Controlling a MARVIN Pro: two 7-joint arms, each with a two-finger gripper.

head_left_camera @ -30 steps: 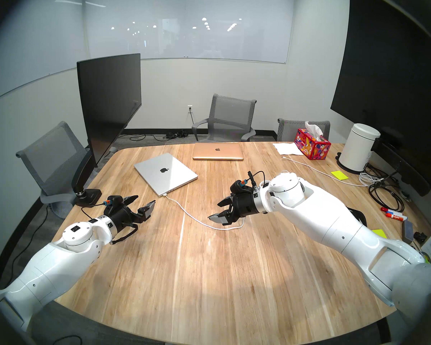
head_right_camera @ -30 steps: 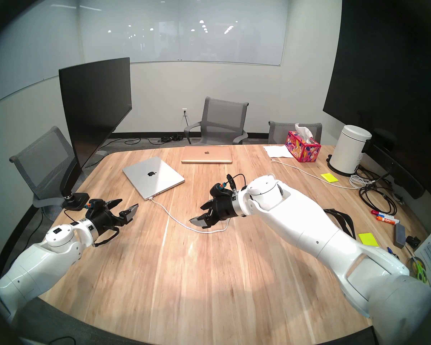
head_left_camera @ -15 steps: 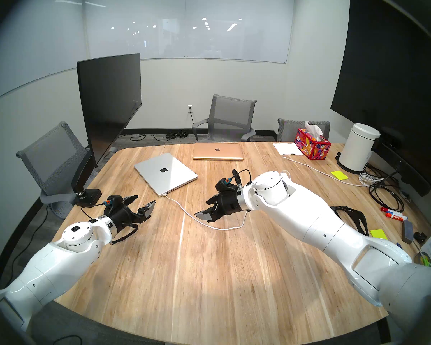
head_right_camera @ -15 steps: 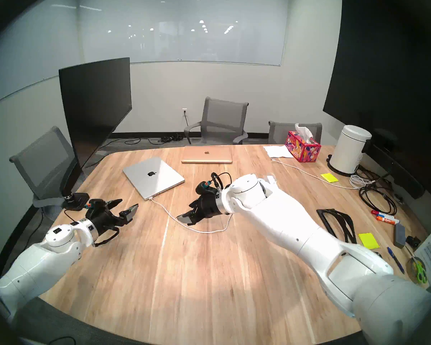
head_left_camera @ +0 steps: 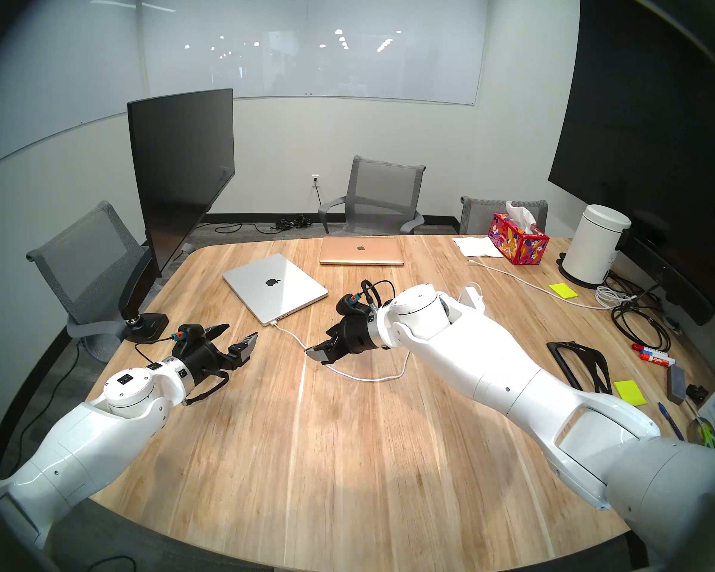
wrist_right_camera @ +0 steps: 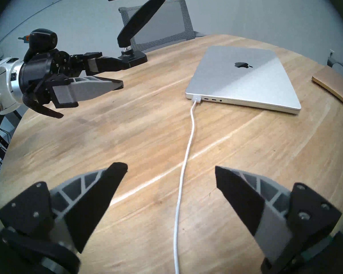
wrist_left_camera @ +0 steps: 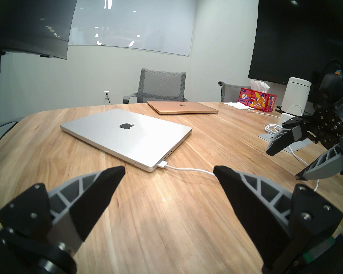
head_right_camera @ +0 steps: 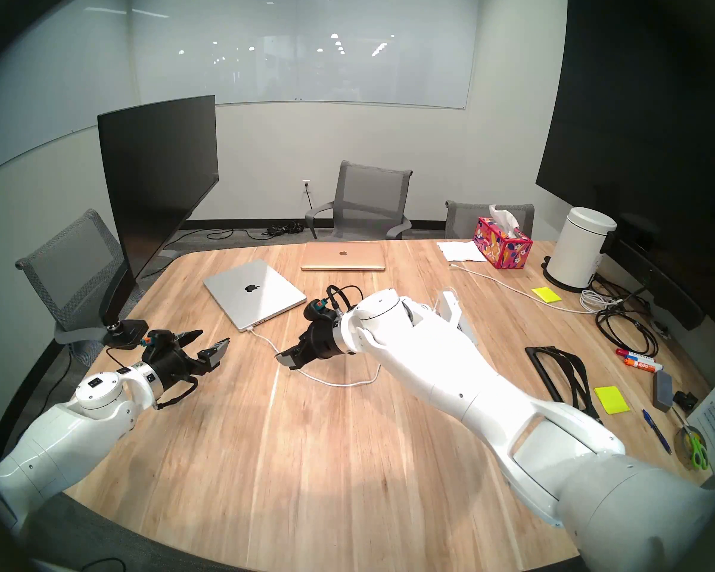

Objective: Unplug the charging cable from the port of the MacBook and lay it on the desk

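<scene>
The silver MacBook [head_left_camera: 275, 288] lies closed on the wood desk [head_left_camera: 347, 455]. The white charging cable [head_left_camera: 372, 379] is plugged into its near left corner by the connector [wrist_right_camera: 196, 99] and runs back to a white power brick [head_left_camera: 471, 298] behind my right arm. My right gripper [head_left_camera: 318, 342] is open and empty, low over the cable a short way from the connector. In the right wrist view the cable [wrist_right_camera: 188, 149] passes between its fingers. My left gripper [head_left_camera: 240, 331] is open and empty, left of the connector [wrist_left_camera: 162, 165].
A rose-gold laptop [head_left_camera: 362, 251] lies behind the MacBook. A monitor arm's base [head_left_camera: 145, 325] stands at the left edge. A braided white cord [head_left_camera: 525, 280], tissue box [head_left_camera: 517, 241], white canister [head_left_camera: 595, 245], black cables [head_left_camera: 636, 323] and a black stand [head_left_camera: 578, 360] lie at the right.
My right arm has moved left along the cable toward the MacBook's plugged corner, its gripper still open. The left arm has not moved.
</scene>
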